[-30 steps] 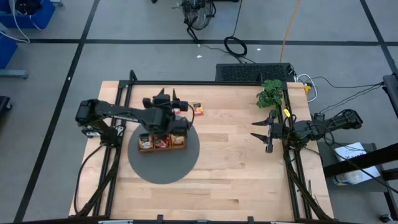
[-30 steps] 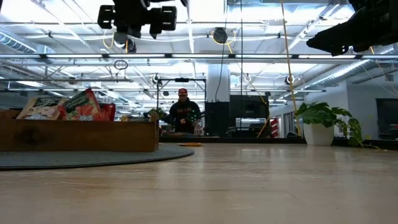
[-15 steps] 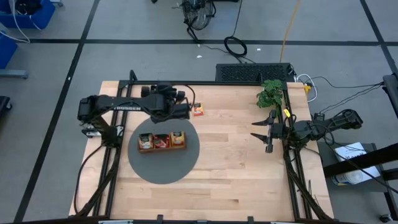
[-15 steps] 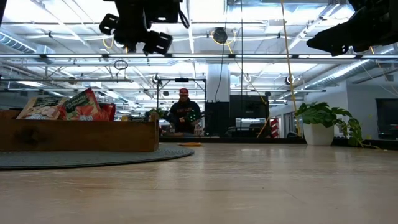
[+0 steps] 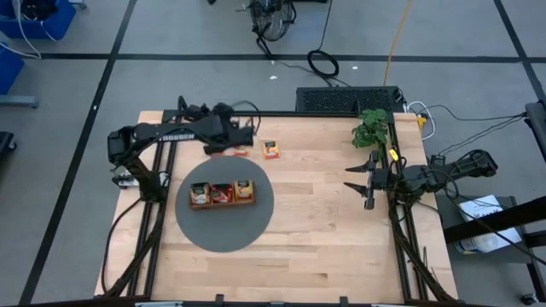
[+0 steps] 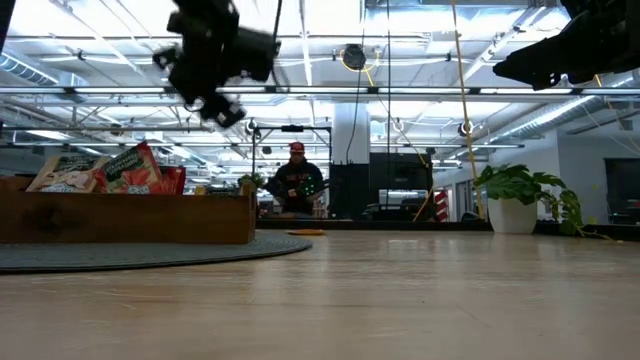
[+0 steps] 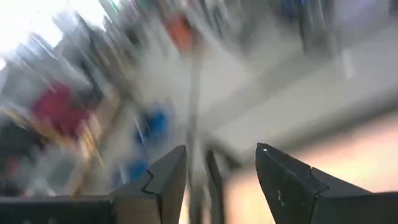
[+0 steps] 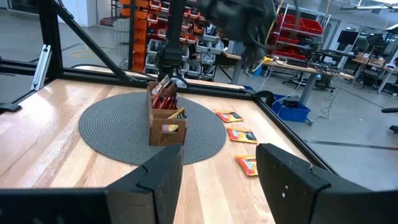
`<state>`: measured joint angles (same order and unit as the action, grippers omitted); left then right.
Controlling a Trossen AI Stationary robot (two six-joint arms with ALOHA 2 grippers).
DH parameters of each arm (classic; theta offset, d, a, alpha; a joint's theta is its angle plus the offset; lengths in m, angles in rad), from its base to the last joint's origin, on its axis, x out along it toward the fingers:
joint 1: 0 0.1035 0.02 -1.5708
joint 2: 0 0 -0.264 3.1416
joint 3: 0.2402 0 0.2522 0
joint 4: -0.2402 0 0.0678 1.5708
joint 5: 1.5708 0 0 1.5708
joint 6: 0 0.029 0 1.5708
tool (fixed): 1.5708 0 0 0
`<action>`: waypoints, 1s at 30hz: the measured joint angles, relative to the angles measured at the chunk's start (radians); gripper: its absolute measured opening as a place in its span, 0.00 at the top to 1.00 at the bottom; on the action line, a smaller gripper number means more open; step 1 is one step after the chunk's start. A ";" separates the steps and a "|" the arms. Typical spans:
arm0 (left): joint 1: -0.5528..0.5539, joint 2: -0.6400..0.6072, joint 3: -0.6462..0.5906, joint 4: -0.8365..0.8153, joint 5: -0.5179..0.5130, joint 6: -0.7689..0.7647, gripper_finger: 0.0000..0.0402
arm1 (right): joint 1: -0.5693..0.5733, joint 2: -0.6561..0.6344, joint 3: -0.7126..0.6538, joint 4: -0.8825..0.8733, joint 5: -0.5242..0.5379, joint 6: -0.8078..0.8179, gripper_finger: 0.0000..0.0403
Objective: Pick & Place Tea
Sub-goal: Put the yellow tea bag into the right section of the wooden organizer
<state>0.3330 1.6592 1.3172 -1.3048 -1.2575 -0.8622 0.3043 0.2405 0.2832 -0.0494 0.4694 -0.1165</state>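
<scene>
Counting from the right wrist view, three orange-yellow loose packets [image 8: 242,135] lie flat on the bare table [image 5: 324,230], just beside the round grey mat [image 5: 223,228] and apart from one another. In the high view, only one of them shows clearly [image 5: 271,150]. One wooden tray [image 5: 223,203] stands on the mat with three compartments. The left holds white-and-green packets [image 5: 199,192], the middle red packets [image 5: 222,194] and the right orange-yellow packets [image 5: 244,188]. The number of packets per compartment cannot be told.

Two arms are present. The left gripper [image 7: 221,180] hangs high above the table's rear left area, beyond the mat. Its fingers stand apart with nothing between them. The right gripper [image 8: 217,174] waits at the right edge of the table beside one potted plant [image 5: 370,128], fingers likewise apart and empty.

One second ago the left gripper was directly above the tray, and it has since swung rearward, clear of the mat. The right arm, the tray and the clearly visible loose packet have not shifted.
</scene>
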 joint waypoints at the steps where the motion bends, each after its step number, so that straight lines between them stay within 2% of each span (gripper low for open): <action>1: 0.040 0.000 -0.010 0.003 0.114 0.032 0.52 | 0.000 0.000 0.000 0.000 0.000 0.000 0.54; 2: 0.084 0.000 -0.028 0.008 0.228 0.066 0.53 | 0.000 0.000 0.000 0.000 0.000 0.000 0.54; 4: 0.162 0.000 -0.083 0.031 0.383 0.133 0.54 | 0.000 0.000 0.000 0.000 0.000 0.000 0.54; 8: 0.285 0.000 -0.191 0.114 0.572 0.213 0.56 | 0.000 0.000 0.000 0.000 0.000 0.000 0.54; 14: 0.375 0.001 -0.239 0.214 0.739 0.326 0.59 | 0.000 0.000 0.000 0.000 0.000 0.000 0.54; 18: 0.397 0.001 -0.234 0.297 0.799 0.415 0.59 | 0.000 0.000 0.000 0.000 0.000 0.000 0.54; 22: 0.424 0.001 -0.234 0.329 0.933 0.523 0.58 | 0.000 0.000 0.000 0.000 0.000 0.000 0.54; 26: 0.464 0.002 -0.234 0.356 0.949 0.511 0.52 | 0.000 0.000 0.000 0.000 0.000 0.000 0.54; 30: 0.524 0.024 -0.234 0.357 1.082 0.442 0.42 | 0.000 0.000 0.000 0.000 0.000 0.000 0.54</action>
<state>0.8575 1.6835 1.0836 -0.9476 -0.1758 -0.4204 0.3045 0.2405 0.2831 -0.0494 0.4694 -0.1163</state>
